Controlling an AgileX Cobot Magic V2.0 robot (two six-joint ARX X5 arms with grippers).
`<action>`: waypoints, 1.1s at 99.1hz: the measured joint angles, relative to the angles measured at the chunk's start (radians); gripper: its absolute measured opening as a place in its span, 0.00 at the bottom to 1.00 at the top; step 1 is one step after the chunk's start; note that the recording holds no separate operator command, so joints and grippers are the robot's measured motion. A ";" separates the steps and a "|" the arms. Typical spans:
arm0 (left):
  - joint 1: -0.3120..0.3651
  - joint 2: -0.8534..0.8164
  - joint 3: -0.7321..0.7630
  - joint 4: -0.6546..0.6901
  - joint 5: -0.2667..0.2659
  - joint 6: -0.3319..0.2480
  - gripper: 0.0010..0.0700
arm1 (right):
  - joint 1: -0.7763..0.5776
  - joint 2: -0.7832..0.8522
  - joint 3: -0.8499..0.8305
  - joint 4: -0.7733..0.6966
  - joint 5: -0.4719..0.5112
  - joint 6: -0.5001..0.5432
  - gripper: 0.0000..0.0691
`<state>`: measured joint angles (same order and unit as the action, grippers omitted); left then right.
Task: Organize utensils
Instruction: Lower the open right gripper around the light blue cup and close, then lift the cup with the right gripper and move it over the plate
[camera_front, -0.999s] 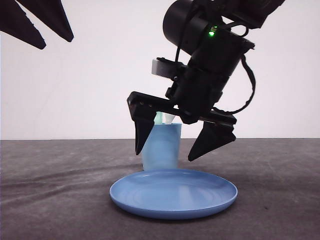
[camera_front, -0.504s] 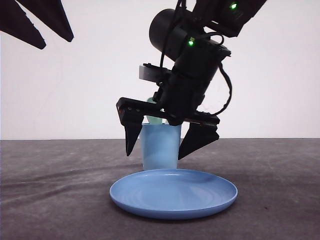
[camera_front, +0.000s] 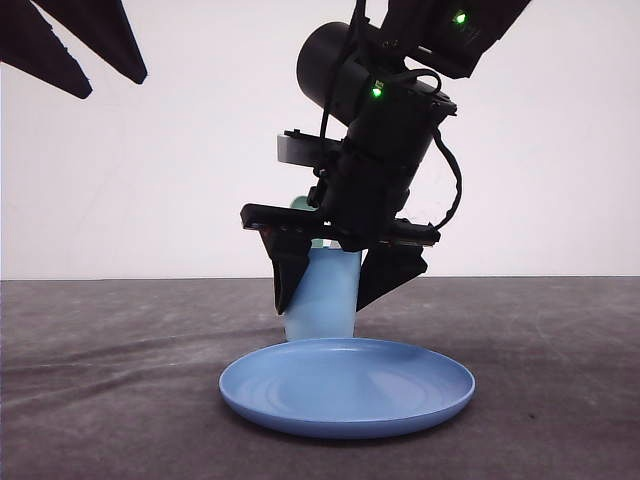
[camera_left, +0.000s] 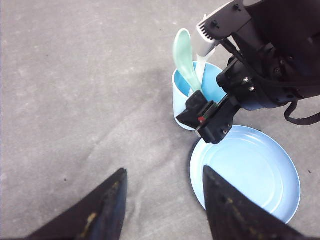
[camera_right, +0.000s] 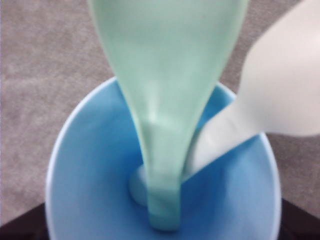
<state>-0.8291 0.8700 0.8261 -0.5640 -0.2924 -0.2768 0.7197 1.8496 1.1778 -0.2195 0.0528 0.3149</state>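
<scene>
The right tool (camera_front: 342, 285), fingers spread, straddles the cup (camera_front: 322, 300), largely hiding the spoon (camera_front: 303, 205) and fork (camera_left: 202, 52) inside.

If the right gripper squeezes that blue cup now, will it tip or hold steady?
Probably tippy: the cup looks light, thin plastic, though it stands upright in the front view. The spoon and fork stick out above its rim, making it top-heavy.

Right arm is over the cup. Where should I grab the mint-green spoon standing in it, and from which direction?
Grip the pale mint-green plastic spoon on its broad end above the light blue plastic cup's rim, coming straight down. Its narrow end is down inside, and the white plastic fork leans close, so pinch the spoon's thin edges.
</scene>
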 joint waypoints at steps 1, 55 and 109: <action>0.000 0.000 0.000 0.000 0.000 0.000 0.39 | 0.000 0.000 0.000 0.000 0.000 0.000 0.62; 0.000 0.000 0.000 -0.001 -0.021 0.000 0.39 | 0.012 -0.246 0.009 -0.148 0.000 -0.047 0.59; 0.000 0.000 0.000 -0.002 -0.021 0.000 0.39 | 0.122 -0.462 0.011 -0.427 0.036 -0.091 0.59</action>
<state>-0.8291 0.8700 0.8261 -0.5655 -0.3134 -0.2771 0.8413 1.3876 1.1892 -0.6468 0.0891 0.2241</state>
